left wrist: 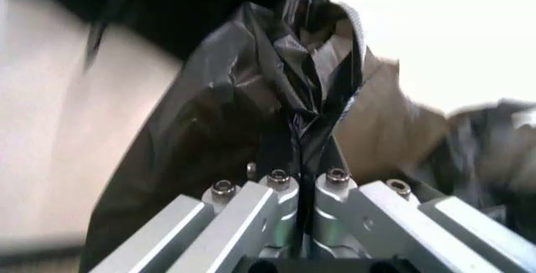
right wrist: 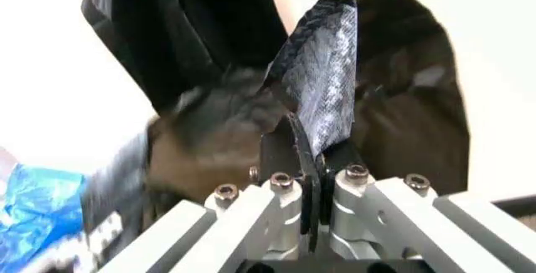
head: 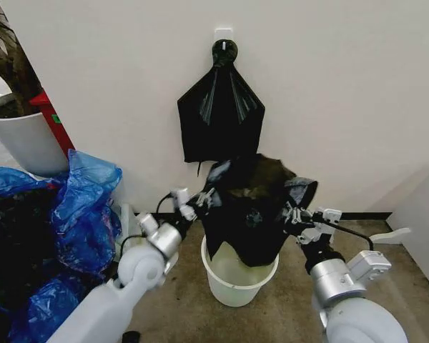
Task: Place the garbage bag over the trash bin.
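Both tools grip the garbage bag [head: 247, 214] by its upper edge, the left tool [head: 202, 198] clamped on one side and the right tool [head: 294, 213] on the other, holding it stretched between them. The bag's bottom dips into the trash bin [head: 237, 280] on the floor directly below the tools. Behind them a black bundle [head: 220, 118] hangs from a wall hook, and blue plastic bags [head: 82, 207] are heaped beside the left tool.

Silver arms, hex-screwed aluminium gripper [left wrist: 303, 188]

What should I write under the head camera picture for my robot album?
Both end effectors, left and right, hold the black garbage bag stretched open above the white trash bin, its bottom dipping inside.
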### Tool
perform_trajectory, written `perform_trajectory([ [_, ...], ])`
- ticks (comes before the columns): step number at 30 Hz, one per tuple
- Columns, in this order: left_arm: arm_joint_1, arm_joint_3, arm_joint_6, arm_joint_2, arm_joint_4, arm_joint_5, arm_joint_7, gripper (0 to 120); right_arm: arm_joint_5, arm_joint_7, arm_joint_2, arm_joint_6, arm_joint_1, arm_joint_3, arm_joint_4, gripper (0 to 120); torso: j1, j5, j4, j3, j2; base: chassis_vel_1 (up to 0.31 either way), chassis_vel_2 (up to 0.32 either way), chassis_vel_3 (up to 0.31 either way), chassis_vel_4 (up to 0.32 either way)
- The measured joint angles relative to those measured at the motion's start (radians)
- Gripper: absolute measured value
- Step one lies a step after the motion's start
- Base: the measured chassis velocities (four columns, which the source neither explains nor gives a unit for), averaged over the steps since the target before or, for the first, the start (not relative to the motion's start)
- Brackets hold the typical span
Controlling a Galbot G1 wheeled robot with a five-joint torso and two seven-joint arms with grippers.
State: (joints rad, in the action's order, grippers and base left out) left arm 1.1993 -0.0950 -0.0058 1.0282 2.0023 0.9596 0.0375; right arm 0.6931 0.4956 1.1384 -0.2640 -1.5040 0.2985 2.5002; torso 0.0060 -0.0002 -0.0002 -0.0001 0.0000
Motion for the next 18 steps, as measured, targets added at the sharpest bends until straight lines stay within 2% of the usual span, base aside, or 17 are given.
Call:
perform_trajectory([
  [3, 0.105, 0.008, -0.011, -0.016, 0.032, -0.018, -0.03, 0, 0.076, 0.03, -0.026, -0.029, -0.005, 0.012, 0.0, 0, 0.0, 0.0003, 0.0002, 0.0, 0.0, 0.0, 0.0, 0.0, 0.0],
  [8, 0.166, 0.026, -0.02, -0.011, 0.061, -0.036, -0.065, 0, 0.142, 0.052, -0.047, -0.053, -0.017, 0.023, 0.0, 0, 0.0, 0.0003, -0.0002, 0.0, 0.0, 0.0, 0.0, 0.0, 0.0],
  [11, 0.156, 0.035, -0.011, -0.009, 0.09, -0.027, -0.097, 0, 0.169, 0.062, -0.06, -0.056, -0.006, 0.035, 0.0, 0, 0.0, 0.0002, -0.0001, 0.0, 0.0, 0.0, 0.0, 0.0, 0.0],
  [13, 0.126, 0.042, 0.009, -0.009, 0.143, 0.002, -0.147, 0, 0.202, 0.076, -0.08, -0.061, 0.011, 0.049, 0.0, 0, 0.0, 0.0003, -0.0003, 0.0, 0.0, 0.0, 0.0, 0.0, 0.0],
  [14, 0.099, 0.043, 0.033, -0.009, 0.194, 0.038, -0.203, 0, 0.231, 0.087, -0.096, -0.063, 0.024, 0.067, 0.0, 0, 0.0, 0.0003, -0.0003, 0.0, 0.0, 0.0, 0.0, 0.0, 0.0],
  [17, 0.057, 0.027, 0.07, -0.035, 0.315, 0.105, -0.289, 0, 0.169, 0.051, -0.117, -0.031, 0.035, 0.105, 0.0, 0, 0.0, 0.0004, -0.0004, 0.0, 0.0, 0.0, 0.0, 0.0, 0.0],
  [18, 0.057, 0.027, 0.07, -0.035, 0.315, 0.105, -0.289, 0, 0.169, 0.051, -0.117, -0.031, 0.035, 0.105, 0.0, 0, 0.0, 0.0004, -0.0004, 0.0, 0.0, 0.0, 0.0, 0.0, 0.0],
])
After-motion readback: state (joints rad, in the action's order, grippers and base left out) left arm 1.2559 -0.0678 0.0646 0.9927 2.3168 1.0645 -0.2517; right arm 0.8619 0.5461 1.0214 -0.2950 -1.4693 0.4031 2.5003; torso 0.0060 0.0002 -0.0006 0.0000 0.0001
